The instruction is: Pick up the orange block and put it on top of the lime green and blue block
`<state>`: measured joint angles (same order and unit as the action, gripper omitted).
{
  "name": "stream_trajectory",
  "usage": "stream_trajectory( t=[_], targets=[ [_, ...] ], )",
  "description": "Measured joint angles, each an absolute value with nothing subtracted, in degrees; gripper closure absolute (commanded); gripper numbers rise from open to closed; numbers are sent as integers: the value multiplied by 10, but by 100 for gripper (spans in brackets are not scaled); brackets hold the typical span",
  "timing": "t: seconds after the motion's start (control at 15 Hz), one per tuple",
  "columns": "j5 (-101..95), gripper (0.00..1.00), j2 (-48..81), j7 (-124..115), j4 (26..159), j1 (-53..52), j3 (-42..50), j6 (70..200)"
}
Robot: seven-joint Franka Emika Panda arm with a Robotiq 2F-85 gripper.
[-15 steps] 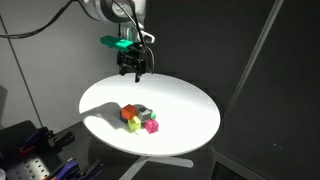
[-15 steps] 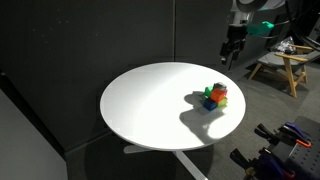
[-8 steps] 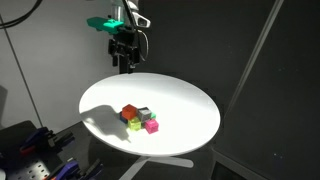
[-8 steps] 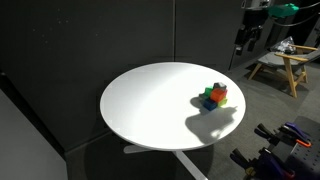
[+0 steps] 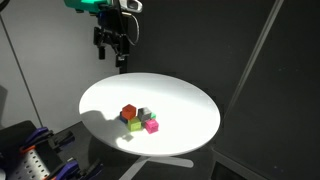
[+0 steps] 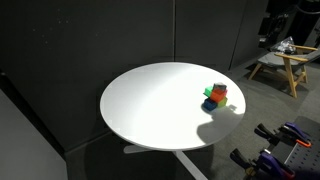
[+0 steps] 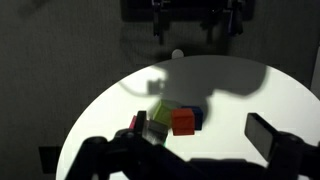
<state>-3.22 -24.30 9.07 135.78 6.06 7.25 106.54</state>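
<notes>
The orange block (image 5: 129, 112) sits on top of the cluster of cubes on the round white table (image 5: 180, 100), resting over the lime green block (image 5: 134, 124). In the wrist view the orange block (image 7: 183, 122) lies over the lime green block (image 7: 160, 112) and the blue block (image 7: 197, 115). It also shows in an exterior view (image 6: 219, 91), with blue (image 6: 209, 104) below it. My gripper (image 5: 113, 47) hangs high above the table's near edge, open and empty. Its fingers frame the wrist view (image 7: 180, 150).
A magenta cube (image 5: 151, 126) and a grey cube (image 5: 145, 113) touch the cluster. A wooden armchair (image 6: 280, 65) stands beyond the table. Dark curtains surround the scene. Equipment (image 5: 30, 150) sits near the table's edge.
My gripper has risen and drawn back from above the table, empty. The blocks have not moved.
</notes>
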Motion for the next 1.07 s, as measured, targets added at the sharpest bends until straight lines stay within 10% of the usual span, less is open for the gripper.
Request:
stream_trajectory(
  t=[1.07],
  targets=[
    [-33, 0, -351, 104, 1397, 61, 87, 1031]
  ],
)
